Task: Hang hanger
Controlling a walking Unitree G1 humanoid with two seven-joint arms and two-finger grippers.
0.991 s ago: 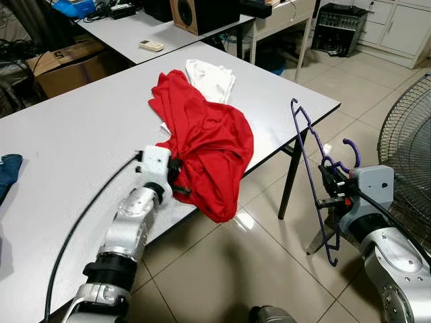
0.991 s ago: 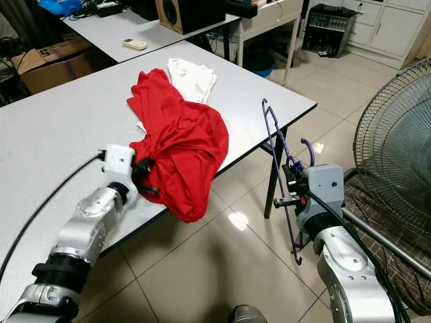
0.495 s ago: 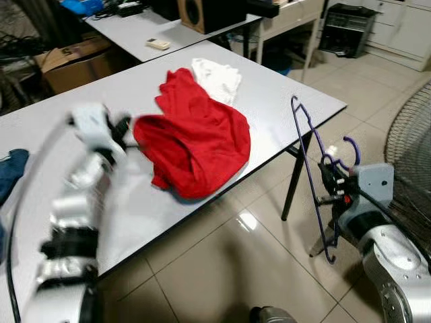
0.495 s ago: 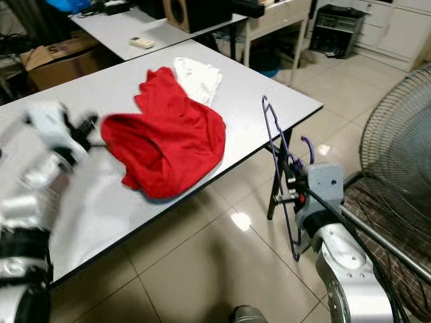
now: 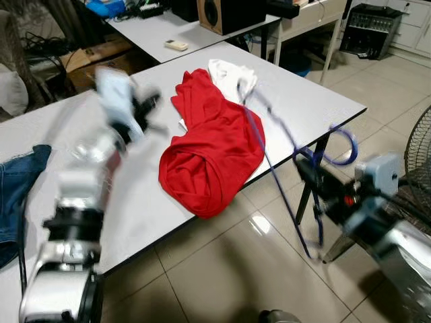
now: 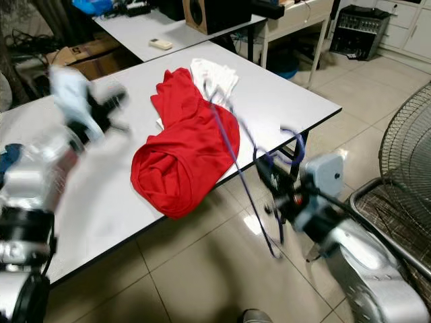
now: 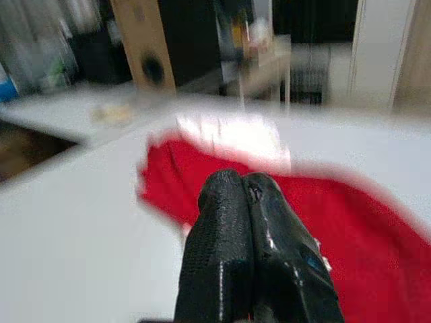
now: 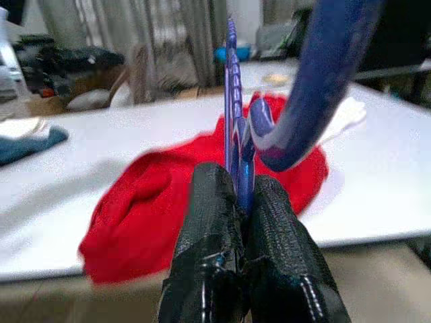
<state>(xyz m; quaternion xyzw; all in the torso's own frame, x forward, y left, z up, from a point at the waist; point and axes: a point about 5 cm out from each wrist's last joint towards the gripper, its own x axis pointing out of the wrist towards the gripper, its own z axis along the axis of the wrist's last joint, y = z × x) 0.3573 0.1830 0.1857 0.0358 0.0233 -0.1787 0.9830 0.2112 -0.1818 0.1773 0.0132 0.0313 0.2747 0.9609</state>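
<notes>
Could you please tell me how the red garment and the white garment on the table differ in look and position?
The red garment is bright red and the bigger heap; the white garment is white and smaller. The red garment reaches the table's near edge and droops over it; the white garment lies further in, wholly on the top. The red garment partly covers the white garment's near side. Both are crumpled, unhung, and touch each other.

hangers: 1 (image 5: 283, 182) | red garments: 1 (image 5: 215, 155) | white garments: 1 (image 5: 229, 70) | tables: 2 (image 5: 316, 101)
</notes>
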